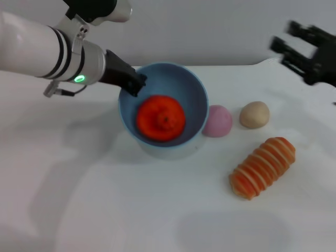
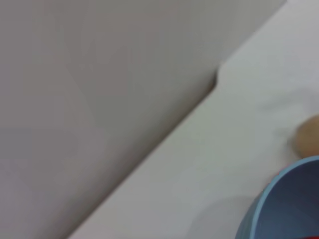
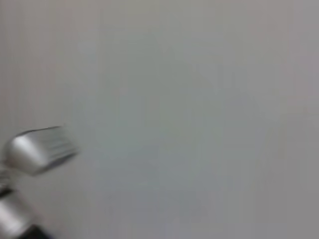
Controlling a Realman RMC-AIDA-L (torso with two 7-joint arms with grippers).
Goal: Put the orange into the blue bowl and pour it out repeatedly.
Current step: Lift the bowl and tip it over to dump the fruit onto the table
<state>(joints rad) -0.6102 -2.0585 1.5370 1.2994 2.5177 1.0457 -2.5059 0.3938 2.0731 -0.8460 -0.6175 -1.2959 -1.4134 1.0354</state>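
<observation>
Table [image 1: 131,210]: white, smooth, matte top, softly and evenly lit, faint grey shadows. Far edge has a stepped notch [image 2: 215,82], visible in the left wrist view. Wall [image 1: 210,26]: plain pale grey, unmarked, behind the table.

Head camera looks forward and down from above onto the white table [image 1: 131,210], taking in the blue bowl [image 1: 163,107]. Left wrist camera sits close beside the same bowl's rim [image 2: 279,199], facing the table's far edge. Right wrist camera faces a blank grey wall, with part of the left arm at lower left.
</observation>
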